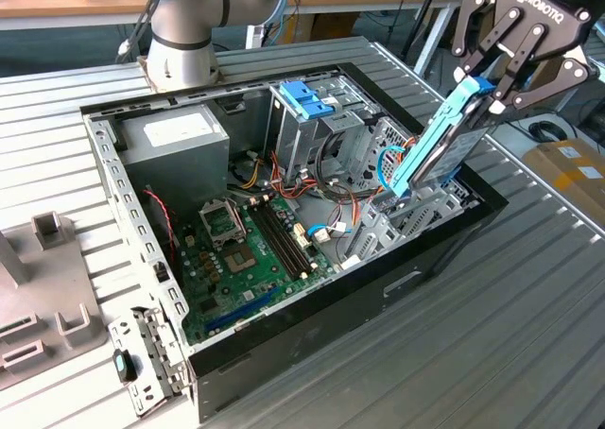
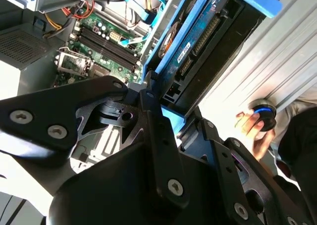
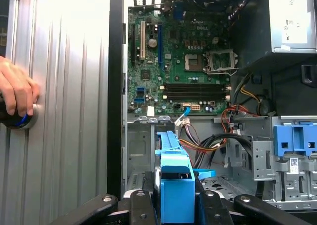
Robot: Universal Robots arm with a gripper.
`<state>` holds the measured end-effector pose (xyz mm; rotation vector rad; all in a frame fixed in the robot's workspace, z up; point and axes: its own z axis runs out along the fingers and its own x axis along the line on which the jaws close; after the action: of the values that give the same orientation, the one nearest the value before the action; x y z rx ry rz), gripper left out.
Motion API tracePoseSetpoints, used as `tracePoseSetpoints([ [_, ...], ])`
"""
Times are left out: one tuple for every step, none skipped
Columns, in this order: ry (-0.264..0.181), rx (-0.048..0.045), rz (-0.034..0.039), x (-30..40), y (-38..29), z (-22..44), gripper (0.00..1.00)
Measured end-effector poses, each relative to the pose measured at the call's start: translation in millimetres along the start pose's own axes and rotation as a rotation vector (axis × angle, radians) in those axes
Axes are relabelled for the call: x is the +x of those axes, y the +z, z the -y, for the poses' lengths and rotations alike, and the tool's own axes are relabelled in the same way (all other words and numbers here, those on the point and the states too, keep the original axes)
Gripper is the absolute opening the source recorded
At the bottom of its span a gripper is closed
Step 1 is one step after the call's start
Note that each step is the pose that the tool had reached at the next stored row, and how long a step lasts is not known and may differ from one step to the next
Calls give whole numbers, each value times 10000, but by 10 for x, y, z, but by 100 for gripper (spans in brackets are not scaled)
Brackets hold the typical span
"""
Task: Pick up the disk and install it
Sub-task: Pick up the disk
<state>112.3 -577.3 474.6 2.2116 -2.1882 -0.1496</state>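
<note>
The disk (image 1: 442, 144), a flat drive edged by a blue plastic carrier frame, hangs steeply tilted over the end of the open computer case (image 1: 378, 287) at the exterior view's right. My gripper (image 1: 492, 81) is shut on its upper end. The disk's lower end dips toward the metal bay (image 1: 416, 207) inside the case; I cannot tell whether it touches. In the second wrist view the disk (image 2: 198, 41) runs away from my black fingers (image 2: 154, 117). In the first wrist view its blue frame (image 3: 173, 180) sits between the fingers.
Inside the case lie the green motherboard (image 1: 255, 249), loose cables (image 1: 331, 197), a grey power-supply box (image 1: 175, 131) and a tall drive cage with a blue clip (image 1: 304, 98). A person's hand (image 3: 17, 88) rests on a round knob on the ribbed table beside the case.
</note>
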Motion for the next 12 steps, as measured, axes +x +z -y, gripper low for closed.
tracePoseSetpoints([
  [0,1,0,-1,-13,-1,37],
  [0,1,1,-1,-25,-3,37],
  [1,1,1,-2,-32,-4,37],
  [0,1,3,-2,-35,-4,37],
  [0,2,4,-2,-34,-4,37],
  [0,2,5,-2,-35,-4,37],
  [0,1,5,-2,-35,-4,37],
  [0,1,6,-2,-35,-4,37],
  [0,2,6,-2,-35,-4,37],
  [0,2,6,-2,-35,-4,37],
  [0,1,5,-2,-35,-4,37],
  [0,1,5,-2,-35,-4,37],
])
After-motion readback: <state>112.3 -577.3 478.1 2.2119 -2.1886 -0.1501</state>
